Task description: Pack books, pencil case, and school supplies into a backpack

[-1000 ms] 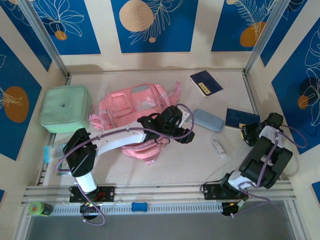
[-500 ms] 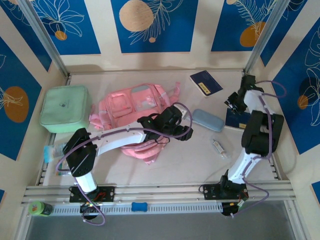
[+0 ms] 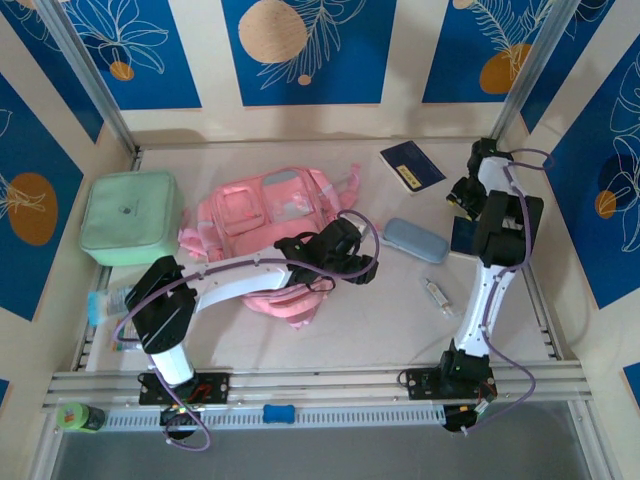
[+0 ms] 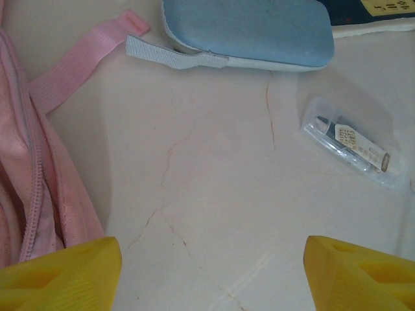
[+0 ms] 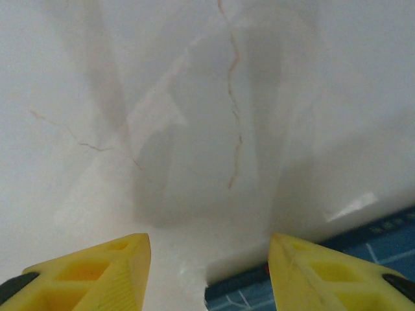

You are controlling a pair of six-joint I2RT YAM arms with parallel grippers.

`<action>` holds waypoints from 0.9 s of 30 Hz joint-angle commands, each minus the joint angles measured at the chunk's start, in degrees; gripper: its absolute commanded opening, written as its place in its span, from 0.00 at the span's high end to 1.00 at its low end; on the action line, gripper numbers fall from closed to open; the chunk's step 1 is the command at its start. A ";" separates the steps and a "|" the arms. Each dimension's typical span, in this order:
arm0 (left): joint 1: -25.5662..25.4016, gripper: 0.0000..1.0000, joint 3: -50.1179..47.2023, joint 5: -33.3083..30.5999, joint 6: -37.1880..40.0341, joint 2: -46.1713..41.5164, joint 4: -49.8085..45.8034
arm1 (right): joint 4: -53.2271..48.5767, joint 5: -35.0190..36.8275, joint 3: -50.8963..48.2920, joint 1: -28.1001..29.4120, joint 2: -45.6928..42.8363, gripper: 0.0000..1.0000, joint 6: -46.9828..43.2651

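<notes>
We found both pincers apart and empty: left gripper (image 4: 211,272) beside the pink backpack (image 3: 260,215), near the grey-blue pencil case (image 4: 249,29) (flat on the table (image 3: 380,320)), right gripper (image 5: 211,272) above the edge of a navy book (image 5: 237,299).

My yellow fingertips (image 4: 61,275) look like matt plastic; the backpack (image 4: 32,168) is woven pink cloth, the table (image 4: 214,188) smooth, perhaps faintly glossy.

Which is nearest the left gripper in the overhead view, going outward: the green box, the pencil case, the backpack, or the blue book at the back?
From the left gripper:
1. backpack, right beside it, on its left.
2. pencil case, just to its right.
3. blue book, back right of the table.
4. green box, far left.
</notes>
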 commanded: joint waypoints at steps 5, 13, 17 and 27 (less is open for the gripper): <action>0.34 0.26 0.31 0.51 -1.53 -0.16 2.64 | -3.01 -1.22 -9.62 1.95 -5.37 0.46 2.49; 0.34 0.26 0.18 2.36 -2.16 0.84 3.21 | 2.77 -6.67 -32.21 0.59 -19.91 0.46 3.01; 0.23 0.26 0.56 2.93 -2.96 0.97 3.29 | 6.87 -10.61 -43.82 -0.48 -30.55 0.45 1.95; -0.36 0.26 2.80 6.27 -6.10 3.92 8.26 | 5.78 -6.67 -46.55 -15.25 -42.48 0.39 1.00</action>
